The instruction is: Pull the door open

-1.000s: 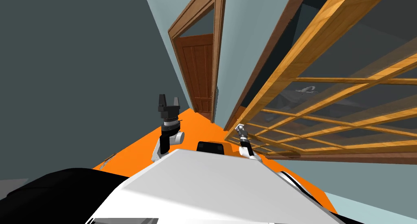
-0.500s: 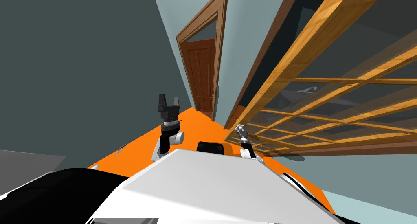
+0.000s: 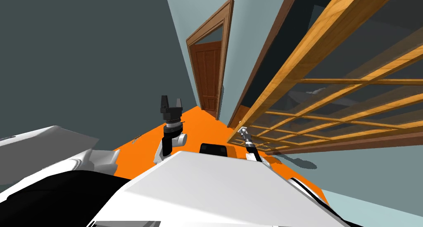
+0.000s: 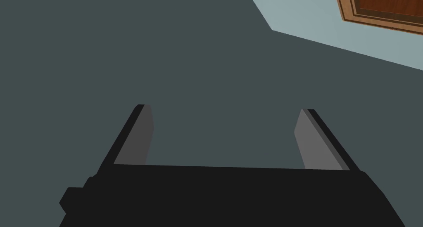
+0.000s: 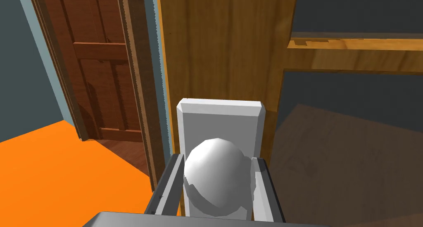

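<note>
Our main worry is the knob (image 5: 215, 179) sliding out from between the blades. It is round and looks smooth, and the right tool (image 5: 217, 166) has only 2 thin fingers (image 5: 260, 183) pressed against its sides. A pull straight back along the tool would likely draw them off its curve. The door (image 3: 330, 43) must turn about its hinges, so we judge that the hand has to follow an arc. If it does not, the knob twists in the grip and may pop free. There is a 2nd risk: the leaf swings toward us. With our base this close, its edge could meet our body or the raised left arm unless we back away over the orange floor (image 3: 198, 123).

The door is a light wooden frame with a grid of glazed panes. It lies on our right and appears partly swung out from its opening. The knob sits on a white backplate (image 5: 221, 121) on the door's edge stile. A brown panelled door (image 5: 95, 72) stands beyond it down the passage.

The right arm reaches low and forward from the chest's right side, with the forearm slanting up to the door's near edge and the tool closed on the knob. The left arm stands bent in front of the chest. The left tool (image 3: 171, 101) points up toward the dark grey wall (image 4: 124, 51), fingers wide apart and holding nothing.
</note>
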Controlling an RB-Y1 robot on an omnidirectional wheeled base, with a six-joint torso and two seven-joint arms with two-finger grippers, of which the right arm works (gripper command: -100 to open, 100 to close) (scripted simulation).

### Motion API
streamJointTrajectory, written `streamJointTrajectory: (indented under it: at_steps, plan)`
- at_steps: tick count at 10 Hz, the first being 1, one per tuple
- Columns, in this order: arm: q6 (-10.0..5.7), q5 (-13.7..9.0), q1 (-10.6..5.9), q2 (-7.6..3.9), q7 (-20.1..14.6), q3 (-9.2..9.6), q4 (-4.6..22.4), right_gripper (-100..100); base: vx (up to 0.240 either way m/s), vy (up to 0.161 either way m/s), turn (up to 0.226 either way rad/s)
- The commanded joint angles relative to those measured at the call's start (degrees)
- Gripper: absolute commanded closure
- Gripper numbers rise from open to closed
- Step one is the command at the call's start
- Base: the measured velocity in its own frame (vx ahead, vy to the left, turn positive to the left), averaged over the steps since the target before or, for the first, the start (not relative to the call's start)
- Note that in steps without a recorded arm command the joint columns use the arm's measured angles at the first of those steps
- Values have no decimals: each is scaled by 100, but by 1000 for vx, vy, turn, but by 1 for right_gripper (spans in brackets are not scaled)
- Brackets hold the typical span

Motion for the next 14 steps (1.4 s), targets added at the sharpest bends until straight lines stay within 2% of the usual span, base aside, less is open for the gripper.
streamJointTrajectory:
  at_steps: [1, 2, 3, 4, 5, 10, 11, 12, 14]
  plan:
    - [-67, 48, 92, -68, -88, 94, -95, 100, -229, -52, 85]
    - [-107, 76, 119, -107, -145, 147, -108, 100, -225, -51, 77]
    - [-80, 62, 92, -76, -110, 119, -58, 100, -103, -20, 19]
    - [-234, 138, 187, -165, -243, 240, -48, 100, -184, -46, 103]
    - [-275, 156, 207, -189, -274, 266, -46, 100, -225, -63, 115]
    - [-748, 357, 434, -465, -637, 571, -23, 100, -204, -72, 110]
    - [-796, 377, 457, -493, -674, 602, -21, 100, -190, -46, 87]
    - [-676, 359, 480, -475, -608, 578, -127, 100, -79, -13, 15]
    - [-861, 402, 550, -526, -696, 656, -42, 100, -147, -59, 165]
